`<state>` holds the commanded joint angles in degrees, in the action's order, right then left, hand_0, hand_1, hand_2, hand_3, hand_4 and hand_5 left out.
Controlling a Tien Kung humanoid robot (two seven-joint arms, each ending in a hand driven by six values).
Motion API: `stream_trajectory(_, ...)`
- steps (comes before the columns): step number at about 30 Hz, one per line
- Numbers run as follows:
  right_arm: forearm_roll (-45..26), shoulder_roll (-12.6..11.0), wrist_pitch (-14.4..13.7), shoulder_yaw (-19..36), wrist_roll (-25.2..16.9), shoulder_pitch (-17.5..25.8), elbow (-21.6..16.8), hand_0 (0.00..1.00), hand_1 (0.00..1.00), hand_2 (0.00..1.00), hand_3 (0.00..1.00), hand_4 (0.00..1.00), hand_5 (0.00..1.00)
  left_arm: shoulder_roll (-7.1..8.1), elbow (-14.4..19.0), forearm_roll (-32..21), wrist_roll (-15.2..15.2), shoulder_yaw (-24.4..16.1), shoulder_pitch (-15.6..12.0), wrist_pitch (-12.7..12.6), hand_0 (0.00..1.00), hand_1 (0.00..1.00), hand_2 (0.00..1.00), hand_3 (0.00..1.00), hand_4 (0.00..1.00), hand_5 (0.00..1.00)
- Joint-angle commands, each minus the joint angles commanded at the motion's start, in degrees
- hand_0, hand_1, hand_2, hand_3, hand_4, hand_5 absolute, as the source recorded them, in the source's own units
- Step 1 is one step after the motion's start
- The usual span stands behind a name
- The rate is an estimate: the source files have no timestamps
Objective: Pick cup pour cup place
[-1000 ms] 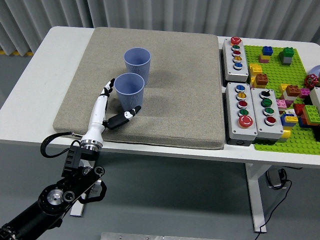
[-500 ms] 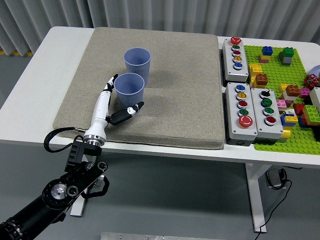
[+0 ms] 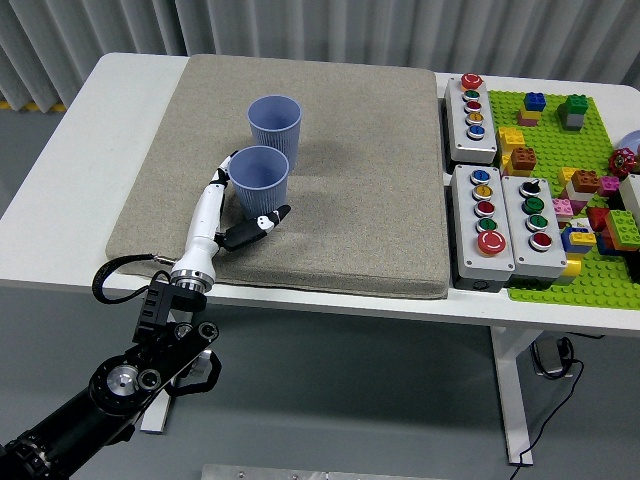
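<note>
Two blue-grey paper cups stand upright on a beige mat [image 3: 350, 160]. The near cup [image 3: 260, 182] sits in front of the far cup [image 3: 275, 122]. My left hand [image 3: 235, 205] reaches in from the lower left and cradles the near cup's left and front side. Its fingers [image 3: 219, 178] lie along the cup's left wall and the thumb [image 3: 262, 224] points under its front. The hand is spread around the cup and not closed on it. The right arm is out of view.
Three grey button boxes [image 3: 473, 104] [image 3: 505, 222] lie right of the mat. A green baseplate [image 3: 570, 200] with several coloured bricks fills the right end. A black cable [image 3: 115, 272] loops off the table's near edge.
My left hand has slid a little forward and right, closer in against the near cup. Both cups stay where they were.
</note>
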<state>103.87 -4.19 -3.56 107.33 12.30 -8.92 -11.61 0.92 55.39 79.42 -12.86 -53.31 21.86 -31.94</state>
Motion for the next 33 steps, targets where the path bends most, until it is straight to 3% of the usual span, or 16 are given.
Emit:
stream_trajectory(17,-0.1,0.0,0.0,-0.1,0.0,-0.3,0.0,0.7,0.706,0.67,0.635,0.051,0.308,-0.45,-2.3,-0.6,0.1,0.6,2.0,0.3,0.886,0.908,0.998,0.998,0.987,0.371)
stream_trajectory(18,-0.1,0.0,0.0,-0.1,0.0,-0.3,0.0,0.7,0.706,0.67,0.634,0.051,0.308,-0.49,-2.3,-0.6,0.1,0.7,2.0,0.3,0.841,0.88,0.998,0.998,0.986,0.371)
stream_trajectory(29,-0.1,0.0,0.0,-0.1,0.1,-0.2,0.0,0.7,0.706,0.67,0.635,0.052,0.308,-0.62,-2.7,-0.7,0.0,1.0,2.7,0.5,0.801,0.86,0.998,0.998,0.987,0.37)
stream_trajectory(30,-0.1,0.0,0.0,-0.1,0.1,-0.2,0.0,0.7,0.706,0.67,0.635,0.053,0.31,-0.62,-2.8,-0.8,0.0,1.0,2.7,0.5,0.74,0.824,0.998,0.998,0.987,0.367)
stream_trajectory(33,-0.1,0.0,0.0,-0.1,0.1,-0.2,0.0,0.7,0.706,0.67,0.635,0.053,0.31,-0.63,-2.9,-1.2,-0.2,1.1,2.9,0.5,0.74,0.824,0.998,0.998,0.987,0.367)
